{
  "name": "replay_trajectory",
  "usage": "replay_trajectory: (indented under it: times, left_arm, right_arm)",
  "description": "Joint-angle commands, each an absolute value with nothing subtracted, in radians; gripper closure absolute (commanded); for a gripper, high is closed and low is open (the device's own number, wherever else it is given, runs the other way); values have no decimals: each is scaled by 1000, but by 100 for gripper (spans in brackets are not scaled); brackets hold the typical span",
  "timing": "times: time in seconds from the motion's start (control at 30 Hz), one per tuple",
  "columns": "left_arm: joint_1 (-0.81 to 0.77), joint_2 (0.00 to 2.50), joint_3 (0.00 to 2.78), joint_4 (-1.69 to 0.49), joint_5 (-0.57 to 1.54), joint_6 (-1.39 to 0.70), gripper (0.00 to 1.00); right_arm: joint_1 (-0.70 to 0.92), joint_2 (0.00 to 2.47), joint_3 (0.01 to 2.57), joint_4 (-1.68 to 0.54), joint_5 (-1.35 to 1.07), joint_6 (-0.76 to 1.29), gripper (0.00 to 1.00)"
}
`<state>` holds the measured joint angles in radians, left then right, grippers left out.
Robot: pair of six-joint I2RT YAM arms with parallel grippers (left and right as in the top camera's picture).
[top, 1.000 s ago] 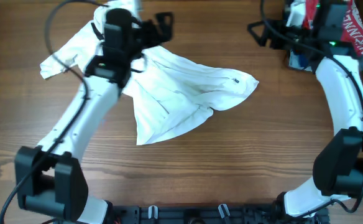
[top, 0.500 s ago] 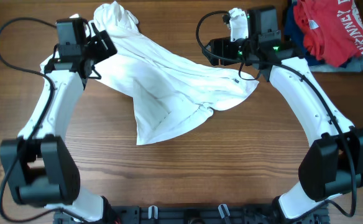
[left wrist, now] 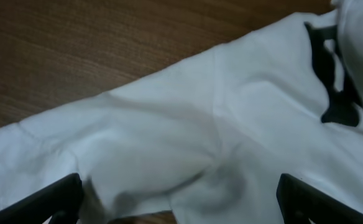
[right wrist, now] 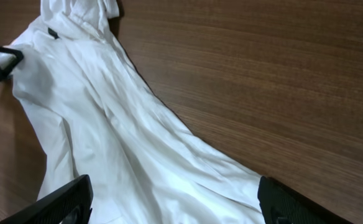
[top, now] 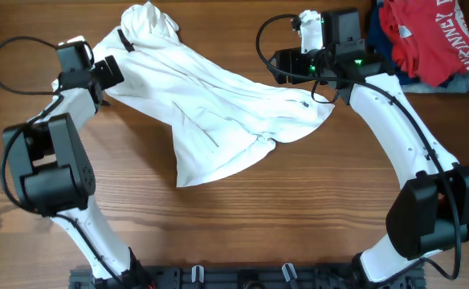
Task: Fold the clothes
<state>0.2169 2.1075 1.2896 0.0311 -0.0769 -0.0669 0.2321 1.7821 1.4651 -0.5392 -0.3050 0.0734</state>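
Note:
The white T-shirt (top: 226, 112) lies crumpled and spread on the wooden table, from the back left to right of centre. A black strip on it shows in the left wrist view. My left gripper (top: 108, 71) is open at the shirt's left sleeve end, its fingers wide apart just over the fabric (left wrist: 178, 186). My right gripper (top: 283, 64) is open and empty above the shirt's back right edge. In the right wrist view (right wrist: 175, 183) the shirt (right wrist: 107, 137) runs between its fingers and away.
A red garment with white lettering (top: 423, 36) lies on blue folded garments (top: 459, 80) at the back right corner. Bare wood table (top: 299, 217) shows in front of the shirt.
My left gripper has moved from the shirt's back middle out to its left sleeve. My right gripper has swung in from the back right corner to above the shirt. The shirt's left part looks much as it did.

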Motion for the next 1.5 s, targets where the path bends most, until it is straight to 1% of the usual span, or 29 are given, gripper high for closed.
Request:
replay_trajectory:
  times: [0.0,0.13,0.37,0.4,0.43,0.5,0.53,0.57,0.6,0.63,0.67,0.87,0.93,1.07,1.2,1.33,1.47]
  left_arm:
    - [221,2176,1295,83,-57,57,0]
    - [222,2186,1295,29,-57,44,0]
    - [228,2186,1295,-187,-58,16,0]
    - [232,2186,1295,-208,-57,13,3]
    - [235,2186,1295,-233,-58,10,9]
    - [242,2186,1295,-272,-58,9,40]
    - [245,2186,1295,-296,-58,-1,61]
    - [251,2186,1295,-330,-61,-20,76]
    - [256,2186,1295,-363,-62,-44,88]
    - [261,2186,1295,-391,-62,-65,94]
    - [268,2186,1295,-432,-62,-101,96]
    - [325,2186,1295,-752,-56,-333,96]
    - [345,2186,1295,-854,-8,-403,96]
    - [362,2186,1295,-1018,123,-409,96]
    - [362,2186,1291,-1150,145,-407,96]
    - [362,2186,1248,-1166,150,-409,96]
    - [362,2186,1162,-1125,168,-428,96]
  right_arm:
    - [231,1795,1485,-539,-288,62,14]
    - [231,1795,1485,-532,-288,80,14]
    - [231,1795,1485,-506,-288,79,14]
    - [231,1795,1485,-501,-288,78,14]
    - [231,1795,1485,-497,-288,78,14]
    - [231,1795,1485,-490,-288,78,14]
    - [231,1795,1485,-484,-288,79,14]
    - [231,1795,1485,-482,-288,79,14]
    - [231,1795,1485,-479,-288,79,14]
    - [231,1795,1485,-478,-288,79,14]
    - [231,1795,1485,-476,-288,78,14]
    - [231,1795,1485,-457,-288,79,14]
    - [231,1795,1485,-447,-288,78,14]
    - [231,1795,1485,-422,-288,79,14]
    - [231,1795,1485,-395,-288,78,12]
    - [231,1795,1485,-377,-288,78,10]
    - [231,1795,1485,-371,-287,51,10]
